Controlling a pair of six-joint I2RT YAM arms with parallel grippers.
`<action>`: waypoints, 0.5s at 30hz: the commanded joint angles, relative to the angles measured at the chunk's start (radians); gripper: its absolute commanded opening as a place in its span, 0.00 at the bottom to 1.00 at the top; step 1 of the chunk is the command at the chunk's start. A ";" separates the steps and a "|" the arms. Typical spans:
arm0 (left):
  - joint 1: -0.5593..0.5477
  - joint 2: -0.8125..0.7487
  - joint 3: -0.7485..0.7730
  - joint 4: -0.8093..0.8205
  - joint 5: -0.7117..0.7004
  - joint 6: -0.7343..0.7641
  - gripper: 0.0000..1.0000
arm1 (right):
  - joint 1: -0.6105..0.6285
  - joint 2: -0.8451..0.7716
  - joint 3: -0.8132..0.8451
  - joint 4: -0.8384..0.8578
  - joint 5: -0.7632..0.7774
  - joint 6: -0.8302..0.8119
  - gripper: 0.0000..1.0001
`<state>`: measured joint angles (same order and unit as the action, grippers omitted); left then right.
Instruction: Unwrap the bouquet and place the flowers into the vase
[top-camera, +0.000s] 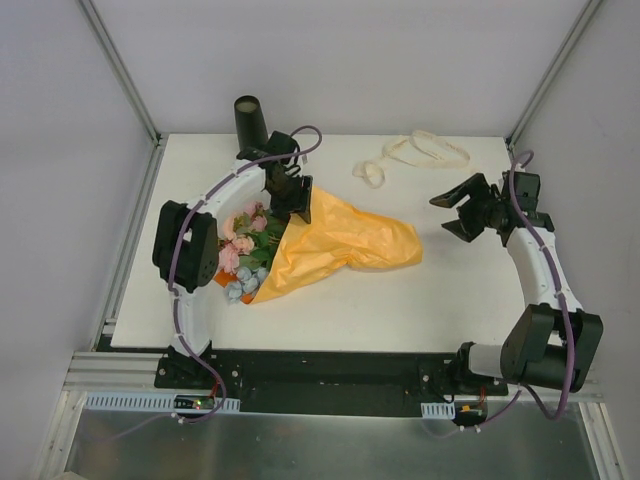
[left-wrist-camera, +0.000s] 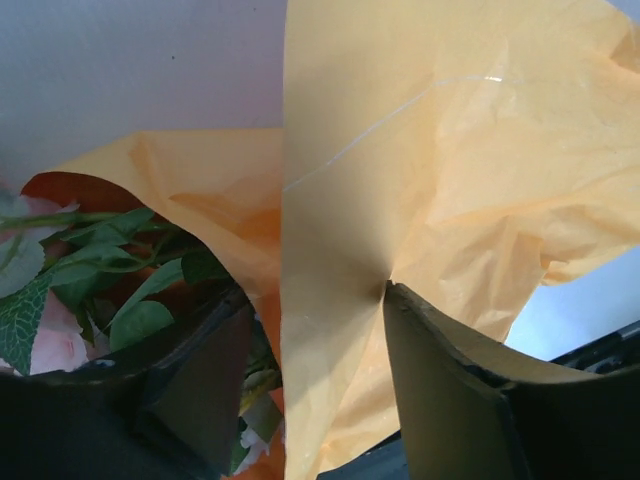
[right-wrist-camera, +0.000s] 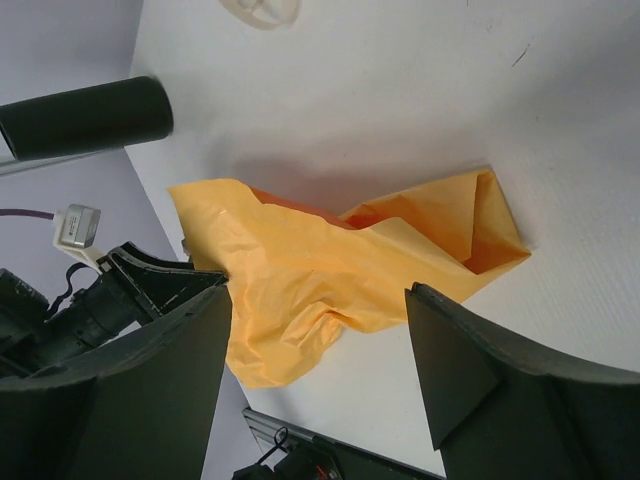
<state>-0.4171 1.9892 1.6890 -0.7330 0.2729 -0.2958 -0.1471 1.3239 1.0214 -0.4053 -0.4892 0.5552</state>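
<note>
The bouquet (top-camera: 320, 245) lies on its side left of the table's centre. The flowers (top-camera: 243, 250), pink, peach and pale blue among green leaves, spill from the cone's mouth toward 8 o'clock. The narrow tip of the orange paper (top-camera: 350, 235) points to 3 o'clock. The paper is crumpled and loose around the stems, and no ribbon is on it.

At the cone's upper edge, toward 12 o'clock of the flowers, the left gripper (top-camera: 297, 210) reaches down onto the wrap. In the left wrist view its fingers (left-wrist-camera: 440, 380) stand apart with a fold of paper running between them. One finger touches the sheet and nothing is pinched.

The left arm rises from its base at 7 o'clock and bends at a dark elbow beside the blooms. It arcs back toward 11 o'clock, then turns its wrist down to the paper.

The black vase (top-camera: 250, 120) stands upright at the table's 11 o'clock corner, just behind that wrist. A cream ribbon (top-camera: 415, 152) lies in loose loops on the table (top-camera: 400, 310) at 1 o'clock, apart from the bouquet.

At 3 o'clock the right gripper (top-camera: 442, 217) hangs near the cone's tip without touching it, its jaws spread wide and holding nothing. The right arm climbs from its base at 5 o'clock, and its wrist is turned toward 9 o'clock.
</note>
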 joint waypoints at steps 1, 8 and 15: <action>0.003 -0.030 0.029 0.014 0.087 0.018 0.52 | 0.001 -0.043 -0.012 0.028 -0.022 -0.021 0.77; -0.051 -0.179 -0.058 0.058 0.169 0.032 0.51 | 0.001 -0.014 -0.007 0.013 -0.020 -0.032 0.77; -0.098 -0.355 -0.270 0.173 0.235 -0.037 0.54 | 0.001 -0.025 0.063 -0.079 0.112 -0.081 0.77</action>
<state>-0.4957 1.7496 1.5139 -0.6388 0.4316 -0.2951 -0.1471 1.3087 1.0157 -0.4171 -0.4500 0.5152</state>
